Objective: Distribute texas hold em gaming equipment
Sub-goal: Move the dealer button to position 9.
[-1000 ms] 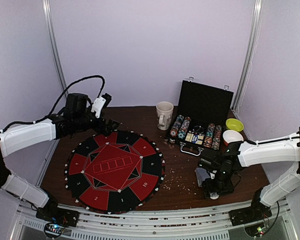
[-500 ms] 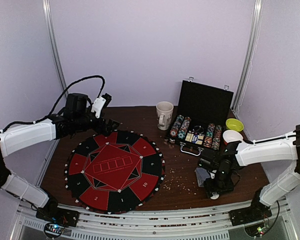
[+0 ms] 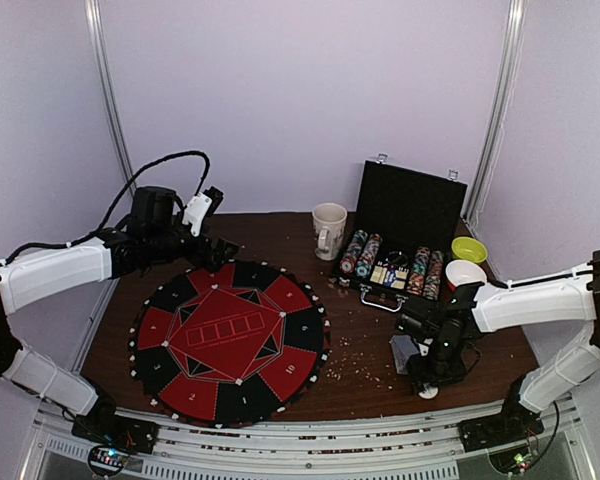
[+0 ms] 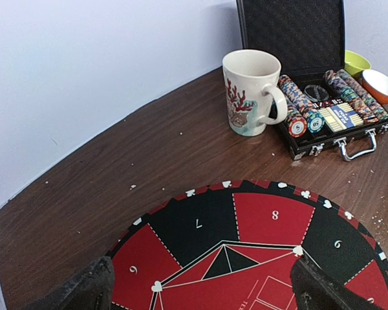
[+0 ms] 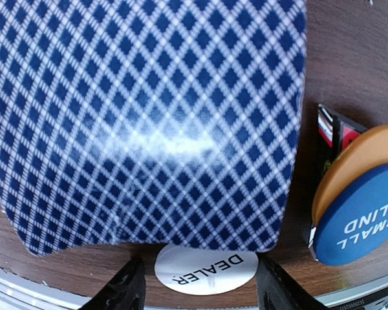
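Where the right claw points, the dealer disc lies between its fingers.

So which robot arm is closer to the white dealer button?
Right. The right gripper hangs just over the white dealer button; the left gripper is far across the table, above the round mat.

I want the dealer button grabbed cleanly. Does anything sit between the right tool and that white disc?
Nothing between them: the dealer button lies between the fingers of the right tool. Only the diamond-backed card overlaps its far edge.
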Robot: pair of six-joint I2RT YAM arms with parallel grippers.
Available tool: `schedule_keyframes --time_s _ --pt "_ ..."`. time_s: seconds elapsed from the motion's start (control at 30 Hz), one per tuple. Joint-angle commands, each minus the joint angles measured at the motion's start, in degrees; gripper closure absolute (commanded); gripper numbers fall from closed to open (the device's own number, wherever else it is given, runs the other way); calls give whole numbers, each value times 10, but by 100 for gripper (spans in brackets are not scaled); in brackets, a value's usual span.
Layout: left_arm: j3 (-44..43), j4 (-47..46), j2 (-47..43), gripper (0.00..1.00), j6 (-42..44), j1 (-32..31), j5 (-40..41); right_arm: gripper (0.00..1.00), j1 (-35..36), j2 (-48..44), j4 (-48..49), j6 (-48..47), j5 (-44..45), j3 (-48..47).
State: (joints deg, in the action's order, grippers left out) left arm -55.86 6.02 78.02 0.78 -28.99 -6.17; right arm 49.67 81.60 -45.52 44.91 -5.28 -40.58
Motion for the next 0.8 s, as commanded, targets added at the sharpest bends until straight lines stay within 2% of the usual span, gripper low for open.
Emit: schedule_keyframes --time_s 0.0,0.07,0.2,0.37,0.77 --pt "6 -29 -8 2 7 -2 -1 37 -4 -9 6 -1 -3 27" --pt "6 -29 -8 2 7 -2 -1 36 -4 -16 16 -3 -11 29" --pt "7 -31 -11 2 8 -3 -9 51 -4 -35 58 0 -48 43" --pt "12 -37 -15 2 10 -2 -8 53 6 -1 37 -4 -28 44" --pt "12 -37 -19 2 12 -3 -9 56 137 94 65 -14 -47 -72"
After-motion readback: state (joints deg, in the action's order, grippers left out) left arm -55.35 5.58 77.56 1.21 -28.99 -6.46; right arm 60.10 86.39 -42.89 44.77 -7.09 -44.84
